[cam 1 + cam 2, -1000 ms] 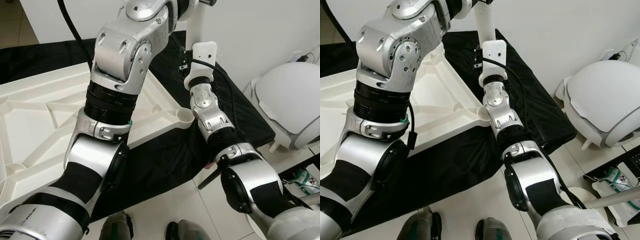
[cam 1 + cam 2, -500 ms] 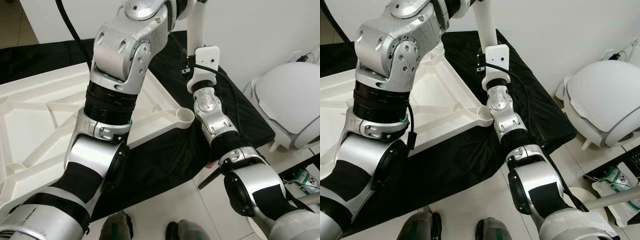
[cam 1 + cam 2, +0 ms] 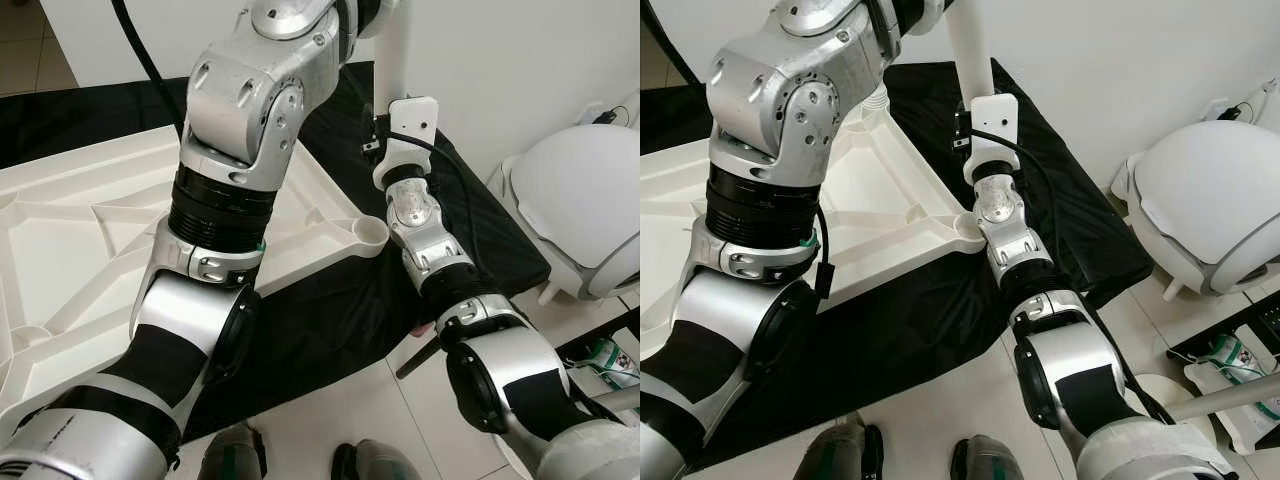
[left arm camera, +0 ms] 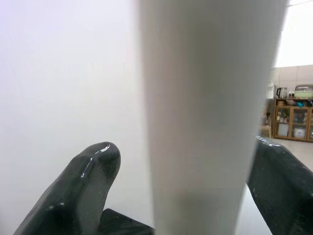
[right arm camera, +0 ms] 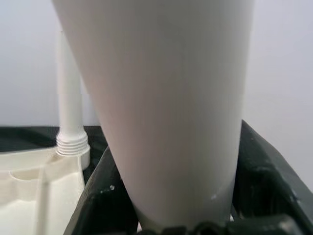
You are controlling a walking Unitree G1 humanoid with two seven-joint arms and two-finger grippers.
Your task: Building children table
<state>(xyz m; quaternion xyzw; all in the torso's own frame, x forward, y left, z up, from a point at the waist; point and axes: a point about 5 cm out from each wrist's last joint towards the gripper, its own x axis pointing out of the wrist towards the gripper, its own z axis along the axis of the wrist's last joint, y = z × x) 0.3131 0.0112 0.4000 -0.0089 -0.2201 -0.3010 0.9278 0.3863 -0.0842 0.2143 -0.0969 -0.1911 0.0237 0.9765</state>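
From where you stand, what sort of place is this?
Probably a room in a home: tiled floor, a plain white wall, and a wooden cabinet with shelves farther off. A white upturned tabletop lies on a black cloth.

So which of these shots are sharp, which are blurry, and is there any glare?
Both eye views are sharp and evenly lit. Left wrist view: the white leg is a close soft blur, with bright light behind and a glint on a fingertip. Right wrist view: the near leg blurs, the far leg reads clearer.

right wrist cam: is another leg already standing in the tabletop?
Yes, a white leg stands upright with its threaded end in a corner socket of the tabletop.
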